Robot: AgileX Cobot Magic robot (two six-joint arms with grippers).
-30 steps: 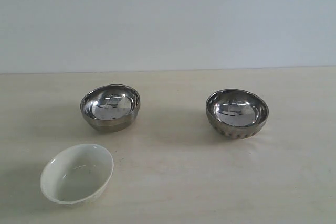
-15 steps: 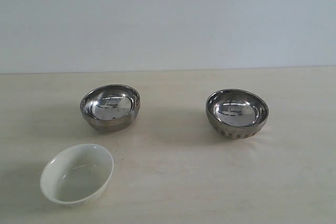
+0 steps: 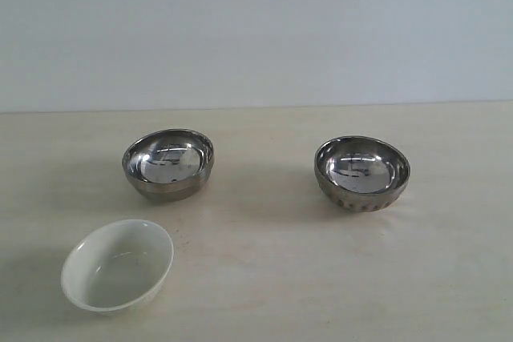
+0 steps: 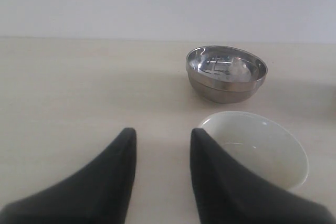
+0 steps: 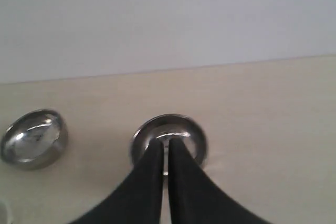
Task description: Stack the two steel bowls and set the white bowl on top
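Nothing is stacked yet on the table (image 3: pixel 272 294): the smooth steel bowl (image 3: pixel 168 163) sits well apart from the ribbed steel bowl (image 3: pixel 361 174), the white bowl (image 3: pixel 117 265) farther off. The right gripper (image 5: pixel 163 142), jaws together, faces that ribbed steel bowl and would need to open to grasp; the left gripper (image 4: pixel 163 132) has its jaws apart.

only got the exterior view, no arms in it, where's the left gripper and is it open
Observer: The left gripper is open, with nothing between its jaws.
Operator: which bowl is nearest it
Observer: The white bowl, just beside it. The smooth bowl sits beyond.
Operator: and the right one
Observer: The right gripper is shut and empty, lined up with the ribbed bowl.
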